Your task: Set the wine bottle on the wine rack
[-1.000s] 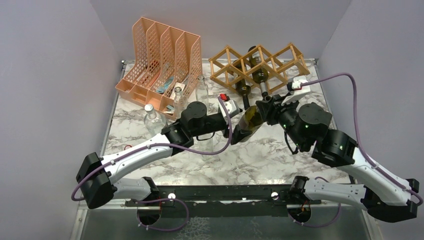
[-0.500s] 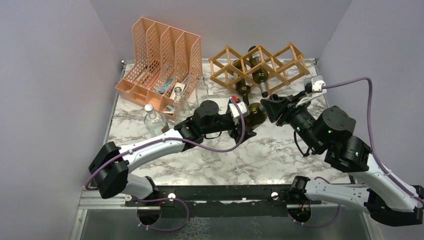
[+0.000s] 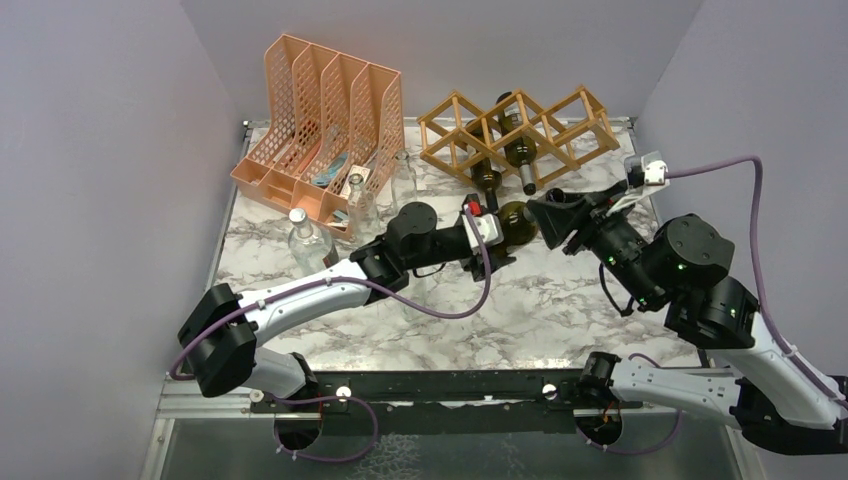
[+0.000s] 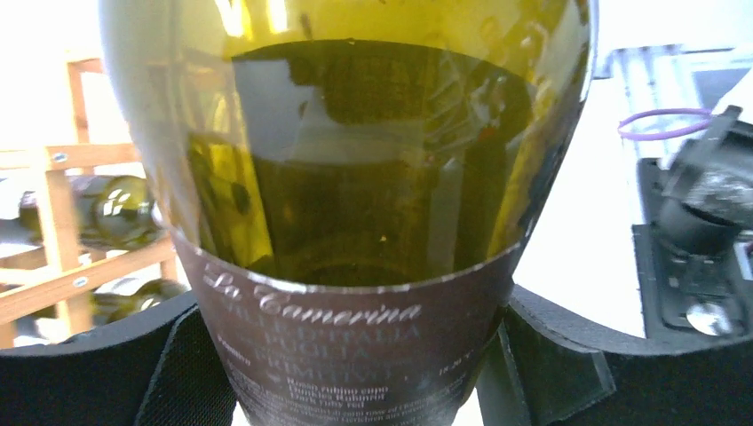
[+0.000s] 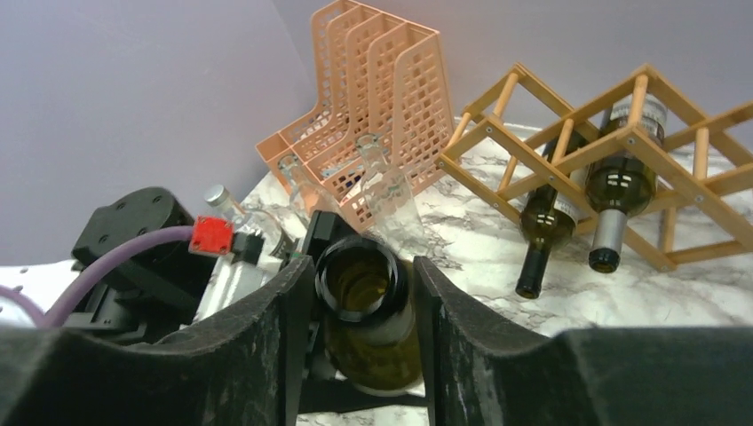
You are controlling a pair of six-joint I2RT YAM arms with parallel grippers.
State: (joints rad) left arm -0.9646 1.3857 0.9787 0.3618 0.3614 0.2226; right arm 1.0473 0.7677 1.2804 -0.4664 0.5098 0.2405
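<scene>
The wine bottle [image 3: 516,222] is green glass with a dark label. It is held off the table between the arms, in front of the wine rack [image 3: 455,105]. My left gripper [image 3: 497,235] is shut on the bottle's labelled body [image 4: 355,177], and its pads [image 4: 550,364] press both sides. My right gripper [image 3: 548,214] is open. In the right wrist view its fingers [image 5: 266,346] straddle the bottle's open mouth [image 5: 360,288] with a gap on the right side. The tan wooden lattice rack also shows in the right wrist view [image 5: 546,111] and at the left of the left wrist view [image 4: 67,222].
Two dark bottles [image 3: 487,178] [image 3: 521,152] lie in the rack with their necks pointing forward. A peach mesh file organizer [image 3: 320,110] stands at the back left. Three clear glass bottles [image 3: 308,238] [image 3: 360,205] [image 3: 402,175] stand beside it. Grey walls close in the sides.
The right gripper has let go of the bottle but is still at its mouth. The left arm now holds the bottle in front of the rack.
</scene>
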